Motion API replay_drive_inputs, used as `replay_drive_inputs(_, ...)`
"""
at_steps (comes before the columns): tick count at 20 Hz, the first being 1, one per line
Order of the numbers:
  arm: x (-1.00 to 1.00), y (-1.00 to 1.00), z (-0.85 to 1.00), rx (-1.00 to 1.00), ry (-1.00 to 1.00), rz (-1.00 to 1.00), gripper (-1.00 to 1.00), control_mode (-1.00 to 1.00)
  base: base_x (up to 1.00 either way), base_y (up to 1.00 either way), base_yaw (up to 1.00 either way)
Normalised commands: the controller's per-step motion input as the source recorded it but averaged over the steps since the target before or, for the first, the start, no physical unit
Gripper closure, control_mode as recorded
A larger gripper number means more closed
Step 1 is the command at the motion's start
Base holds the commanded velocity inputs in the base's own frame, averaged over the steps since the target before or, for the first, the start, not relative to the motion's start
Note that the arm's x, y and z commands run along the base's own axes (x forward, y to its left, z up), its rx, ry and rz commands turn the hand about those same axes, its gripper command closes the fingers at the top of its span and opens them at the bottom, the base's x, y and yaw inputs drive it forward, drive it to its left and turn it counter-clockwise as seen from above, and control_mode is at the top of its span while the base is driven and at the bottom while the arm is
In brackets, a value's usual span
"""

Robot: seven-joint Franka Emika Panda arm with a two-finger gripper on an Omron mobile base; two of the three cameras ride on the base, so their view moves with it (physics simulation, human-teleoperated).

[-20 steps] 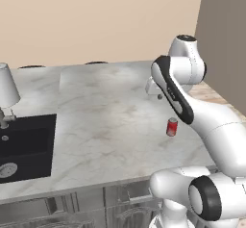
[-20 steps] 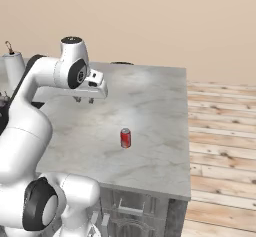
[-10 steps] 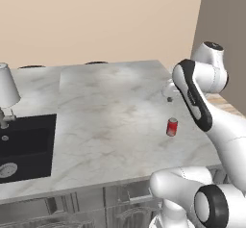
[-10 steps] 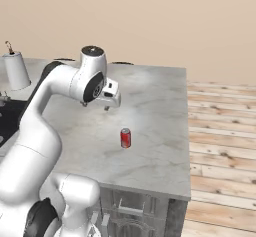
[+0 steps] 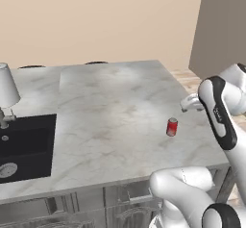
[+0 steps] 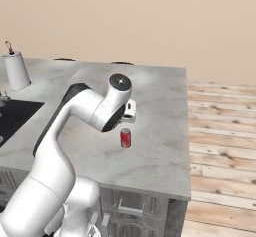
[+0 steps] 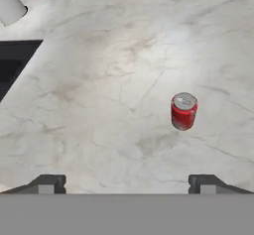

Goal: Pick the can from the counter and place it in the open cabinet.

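— Swinging across since a second ago, the arm has carried the hand from the far side to above the can, and the jaws have stayed open!

— Wide apart, holding nothing, touching nothing. And the can?

— Upright near the surface's right front edge: a small red cylinder, silver top, on smooth, pale, brown-veined marble. A black sink sits far left.

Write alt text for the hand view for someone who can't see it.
A small red can stands upright on the pale marble counter, ahead of the open gripper and nearer its right fingertip. A black sink cuts in at the left edge, a white cylinder above it.
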Motion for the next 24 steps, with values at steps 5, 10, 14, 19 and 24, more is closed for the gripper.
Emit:
replay_drive_inputs(5,0.03,-0.47,-0.28,0.05,-0.07,0.24,-1.00,-1.00,0.00,0.00,0.00)
replay_drive_inputs(10,0.24,-0.38,-0.45,0.00,-0.01,0.32,-1.00,-1.00,0.00,0.00,0.00)
replay_drive_inputs(14,0.32,-0.18,-0.45,0.00,-0.04,0.49,-1.00,-1.00,0.00,0.00,0.00)
replay_drive_inputs(19,0.39,-0.03,-0.33,0.00,-0.05,0.49,-1.00,-1.00,0.00,0.00,0.00)
replay_drive_inputs(24,0.26,-0.01,-0.20,0.00,-0.10,0.30,-1.00,-1.00,0.00,0.00,0.00)
